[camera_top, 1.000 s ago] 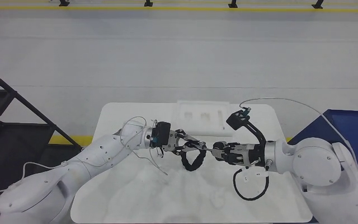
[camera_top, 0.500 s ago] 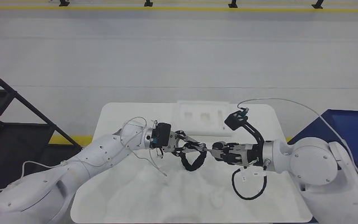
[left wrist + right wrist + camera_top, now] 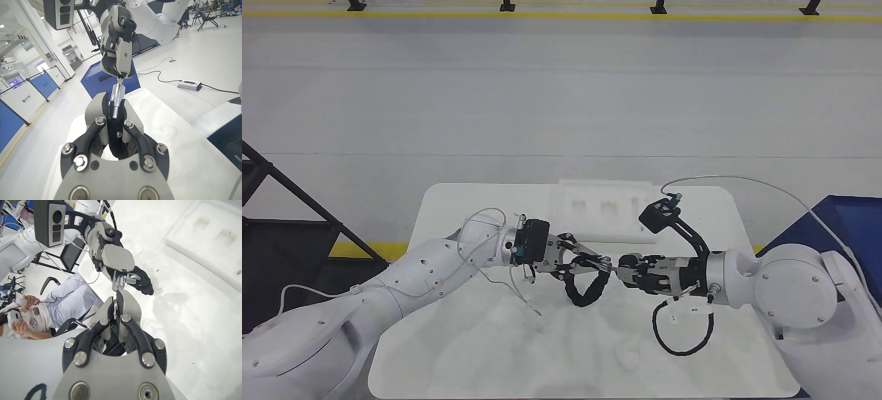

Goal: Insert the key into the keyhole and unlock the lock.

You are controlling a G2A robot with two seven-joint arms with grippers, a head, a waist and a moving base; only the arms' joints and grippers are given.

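Here the step in hand looks like the insertion itself: the left gripper (image 3: pixel 114 106) is clamped on the lock (image 3: pixel 116 103), held in the air above the middle of the table (image 3: pixel 572 355), and the right gripper (image 3: pixel 115 300) pinches the key (image 3: pixel 119 81) by its bow. The key's tip meets the keyhole (image 3: pixel 117 287); how far the blade has gone in cannot be told. To do it well, I'd judge the right arm should push straight along the blade, with no sideways load, while the left holds the lock steady as a fixed counter-hold. Only once the blade is seated to its shoulder should the wrist roll about that same line. Turning early, or off-axis, risks twisting the key in the pinch or levering the lock out of its grip. The lock's long axis runs roughly level along the line between the two grippers, its keyhole end facing the right gripper and its black cable (image 3: pixel 587 290) hanging in a loop from the far end. The key lies close to in line with it, tip toward the left gripper.
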